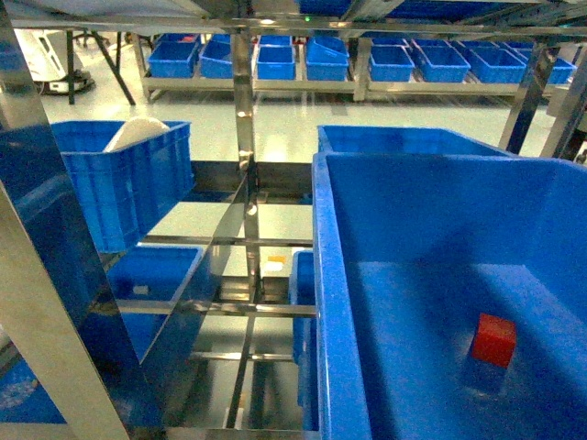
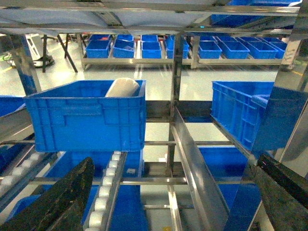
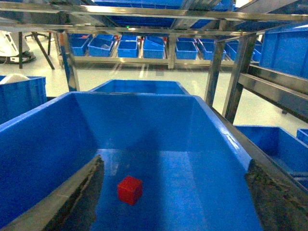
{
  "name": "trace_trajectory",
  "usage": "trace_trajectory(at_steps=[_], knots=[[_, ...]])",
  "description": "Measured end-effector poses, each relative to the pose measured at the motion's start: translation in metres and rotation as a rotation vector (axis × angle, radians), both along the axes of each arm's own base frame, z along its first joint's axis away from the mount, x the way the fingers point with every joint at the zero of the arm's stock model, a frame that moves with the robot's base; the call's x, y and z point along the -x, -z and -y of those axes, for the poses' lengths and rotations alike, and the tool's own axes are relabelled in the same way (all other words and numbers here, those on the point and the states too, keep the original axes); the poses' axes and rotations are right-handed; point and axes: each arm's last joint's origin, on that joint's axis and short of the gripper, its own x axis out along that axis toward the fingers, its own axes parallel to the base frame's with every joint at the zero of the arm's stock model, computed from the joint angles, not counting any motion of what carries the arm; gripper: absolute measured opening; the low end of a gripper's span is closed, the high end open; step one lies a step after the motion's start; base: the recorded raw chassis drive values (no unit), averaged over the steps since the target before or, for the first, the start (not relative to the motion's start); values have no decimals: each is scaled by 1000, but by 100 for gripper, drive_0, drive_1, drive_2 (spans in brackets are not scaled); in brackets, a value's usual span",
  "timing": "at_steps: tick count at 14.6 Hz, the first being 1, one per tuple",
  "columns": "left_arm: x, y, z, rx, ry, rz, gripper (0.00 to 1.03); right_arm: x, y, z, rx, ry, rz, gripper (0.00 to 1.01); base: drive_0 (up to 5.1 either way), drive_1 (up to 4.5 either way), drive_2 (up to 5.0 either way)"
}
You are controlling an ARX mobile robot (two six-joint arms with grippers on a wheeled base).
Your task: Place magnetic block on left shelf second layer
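The magnetic block (image 1: 493, 339), a small red cube, rests on the floor of a large smooth-walled blue tub (image 1: 413, 211) on the right. In the right wrist view the block (image 3: 130, 189) lies left of centre in the tub (image 3: 144, 115). My right gripper (image 3: 180, 207) is open above the tub floor, the cube just inside its left finger (image 3: 82, 202) and untouched. My left gripper (image 2: 168, 202) is open over bare rack rails and holds nothing. Neither gripper shows in the head view.
A ribbed blue crate (image 2: 86, 120) holding a white object (image 2: 122, 87) sits on a roller track (image 2: 108, 187) to the left. Steel uprights (image 1: 243, 110) and a slanted rail (image 2: 197, 163) divide the bays. More blue tubs (image 1: 275, 60) line a rack across the aisle.
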Motion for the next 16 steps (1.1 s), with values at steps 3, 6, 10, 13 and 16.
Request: trace_trajectory(at_steps=[3,6,10,13,16], knots=[[0,0,0,0,0,0,98,0,0,0,0,0,0,98,0,0,0],[0,0,0,0,0,0,98,0,0,0,0,0,0,98,0,0,0],[0,0,0,0,0,0,98,0,0,0,0,0,0,98,0,0,0],[0,0,0,0,0,0,98,0,0,0,0,0,0,98,0,0,0],[0,0,0,0,0,0,98,0,0,0,0,0,0,98,0,0,0]])
